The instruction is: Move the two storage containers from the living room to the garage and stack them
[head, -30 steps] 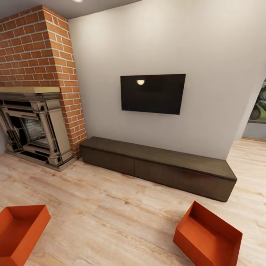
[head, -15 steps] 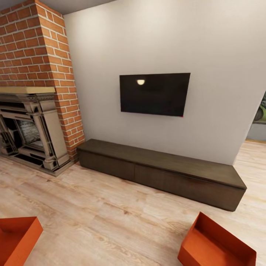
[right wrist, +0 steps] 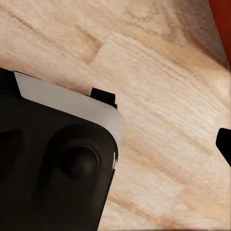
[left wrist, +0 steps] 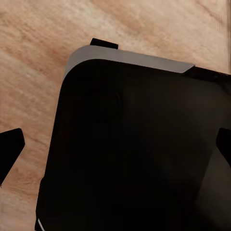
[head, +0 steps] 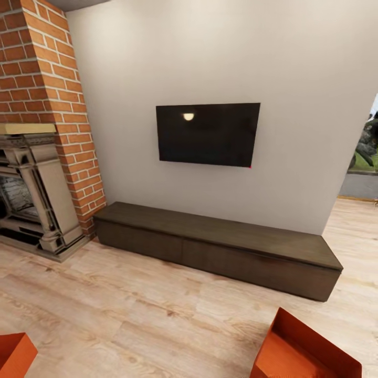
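Left claw (left wrist: 115, 144): the two black fingertips (left wrist: 10, 150) sit at opposite edges of the left wrist view, so the jaws stand wide apart with nothing between them. Beneath them lies the robot's dark body (left wrist: 134, 159), then wood-plank floor (left wrist: 43, 57).

Right claw (right wrist: 115, 144): one fingertip (right wrist: 225, 143) shows against the planks. The other is dim against the dark body, but you can tell that this claw is apart. It grips nothing visible. A strip of orange-red at that view's corner is likely the right container (right wrist: 221, 19), near this arm but apart from it.

Containers: both rest on the living room floor, neither held. In the head view the right container (head: 310, 352) sits low and to the right, turned at an angle to the planks. Only a corner of the left container (head: 13, 354) shows at the far left. Both are plain orange-red, open-topped and thin-walled, with nothing visible inside. Beyond them stand the long dark surface (head: 220, 244), the wall television (head: 207, 134) and the brick fireplace (head: 47, 105).

Risks, as judged:
- Both boxes are cut off by the head view's lower edge, so a reach made now goes half blind and could shove a box rather than seize it.
- A thin wall gives the claw little to pinch, so the box may swing or slip in transit.
- The right box's skew calls for wrist alignment first.
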You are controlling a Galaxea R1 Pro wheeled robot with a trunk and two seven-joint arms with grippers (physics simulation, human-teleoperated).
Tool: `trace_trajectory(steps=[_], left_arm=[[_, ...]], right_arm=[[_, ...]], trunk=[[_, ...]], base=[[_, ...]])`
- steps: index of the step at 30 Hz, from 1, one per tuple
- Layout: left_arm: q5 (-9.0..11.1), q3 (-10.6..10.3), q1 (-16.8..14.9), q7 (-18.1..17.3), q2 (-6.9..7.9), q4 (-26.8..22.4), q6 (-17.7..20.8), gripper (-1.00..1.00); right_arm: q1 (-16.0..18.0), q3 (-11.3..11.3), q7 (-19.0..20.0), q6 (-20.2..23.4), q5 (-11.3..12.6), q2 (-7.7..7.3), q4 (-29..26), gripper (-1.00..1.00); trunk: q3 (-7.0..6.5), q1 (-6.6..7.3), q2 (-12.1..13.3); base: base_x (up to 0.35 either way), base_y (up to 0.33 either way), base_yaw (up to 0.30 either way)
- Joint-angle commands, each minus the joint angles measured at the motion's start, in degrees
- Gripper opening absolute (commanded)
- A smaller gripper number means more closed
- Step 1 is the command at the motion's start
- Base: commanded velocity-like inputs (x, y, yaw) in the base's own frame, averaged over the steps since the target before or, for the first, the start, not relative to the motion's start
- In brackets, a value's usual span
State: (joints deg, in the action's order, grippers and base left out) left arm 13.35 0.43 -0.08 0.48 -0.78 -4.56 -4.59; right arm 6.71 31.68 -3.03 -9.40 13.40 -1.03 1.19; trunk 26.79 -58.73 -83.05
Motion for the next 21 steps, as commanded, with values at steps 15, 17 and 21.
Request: trace_trajectory(steps=[15,17,21], left_arm=[[0.27,0.01,-0.01,0.05,-0.01,0.03,-0.16,1.00],[0.27,0.01,-0.01,0.05,-0.01,0.03,-0.16,1.00],[0.27,0.01,-0.01,0.05,-0.01,0.03,-0.16,1.00]], right_arm=[[0.06,0.49,-0.04,-0.24,0.58,-0.02,0.13,1.00],[0.06,0.49,-0.04,-0.24,0.58,-0.02,0.13,1.00],[0.06,0.49,-0.04,-0.24,0.61,-0.02,0.13,1.00]], trunk=[[0.06,0.00,-0.03],[0.06,0.00,-0.03],[0.06,0.00,-0.03]], base=[[0.003,0.000,-0.245],[0.000,0.000,-0.245],[0.000,0.000,-0.245]])
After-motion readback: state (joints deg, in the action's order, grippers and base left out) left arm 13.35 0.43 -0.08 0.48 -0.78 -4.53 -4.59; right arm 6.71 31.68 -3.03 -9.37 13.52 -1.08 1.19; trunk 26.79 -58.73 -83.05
